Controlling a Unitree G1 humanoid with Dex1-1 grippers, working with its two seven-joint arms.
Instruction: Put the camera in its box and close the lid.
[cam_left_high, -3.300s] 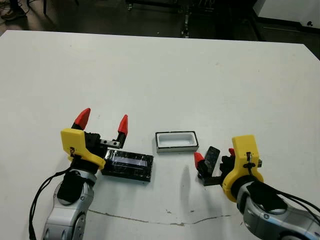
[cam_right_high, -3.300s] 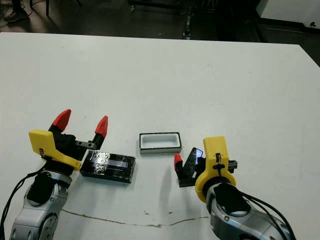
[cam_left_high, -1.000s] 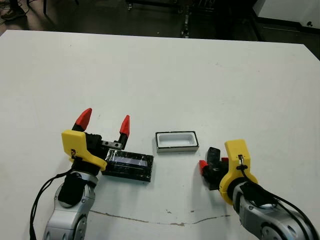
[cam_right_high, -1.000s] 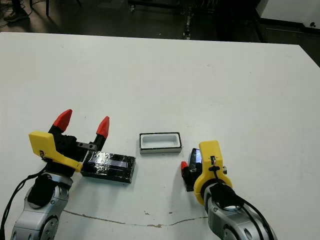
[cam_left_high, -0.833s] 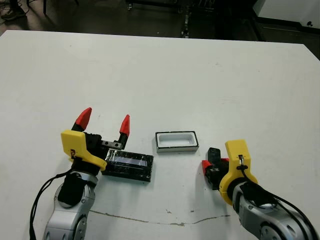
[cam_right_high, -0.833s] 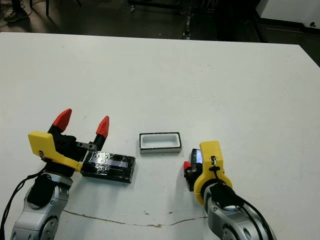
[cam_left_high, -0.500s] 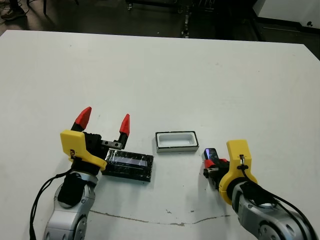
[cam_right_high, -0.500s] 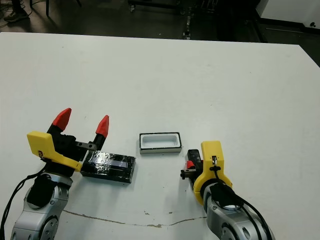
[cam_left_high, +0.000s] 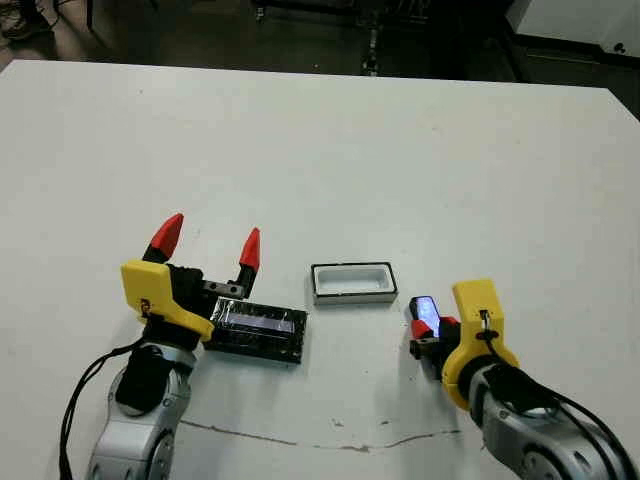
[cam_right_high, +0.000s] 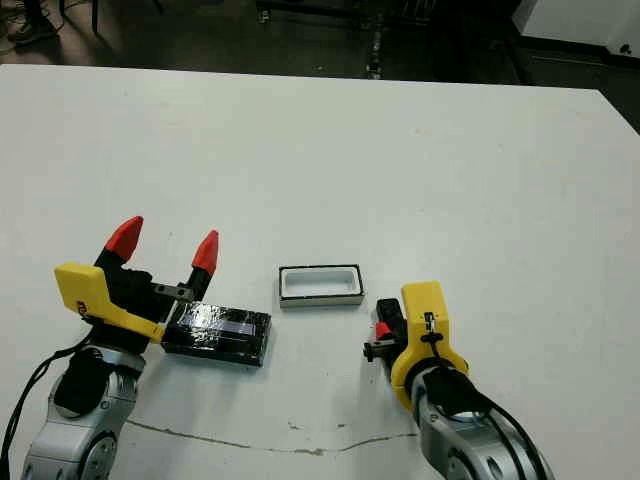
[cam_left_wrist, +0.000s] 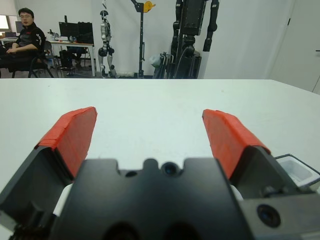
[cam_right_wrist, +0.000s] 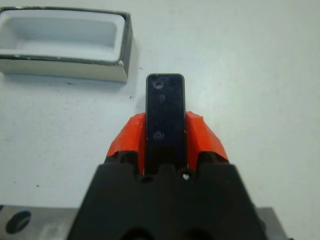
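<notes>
Red fingertips of the right gripper (cam_right_wrist: 165, 137) press on both long sides of the camera (cam_right_wrist: 165, 117), clamped tight so no gap shows between pad and device. The camera stands out lengthwise from the fingers, its free rounded end reaching toward the box (cam_left_high: 353, 282), with a strip of bare table (cam_left_high: 400, 150) between them. In the head view the right gripper sits nearer the robot than the box and off to the box's right, and the camera's glossy face catches a bluish glint.

Also nearer than the box, but to its left, the lid (cam_left_high: 254, 332) lies flat on the table, black with a pale shiny strip along its top, its long side slightly skewed against the box's long side. A small gap separates the lid's right end from the box's left end.

Over the lid's left end hangs the left gripper (cam_left_high: 207, 244), its two red-tipped fingers (cam_left_wrist: 74, 132) spread wide apart and gripping nothing. The tips point up and away from the robot, clear of the lid's surface. A corner of the box shows just past the right-hand finger in the left wrist view.

The box rests open side up, white inside, with nothing in it.

Beyond the table's far edge, well behind the box, a person (cam_left_wrist: 26, 37) sits at a desk and several metal stands (cam_left_wrist: 190, 37) rise against a pale wall.
</notes>
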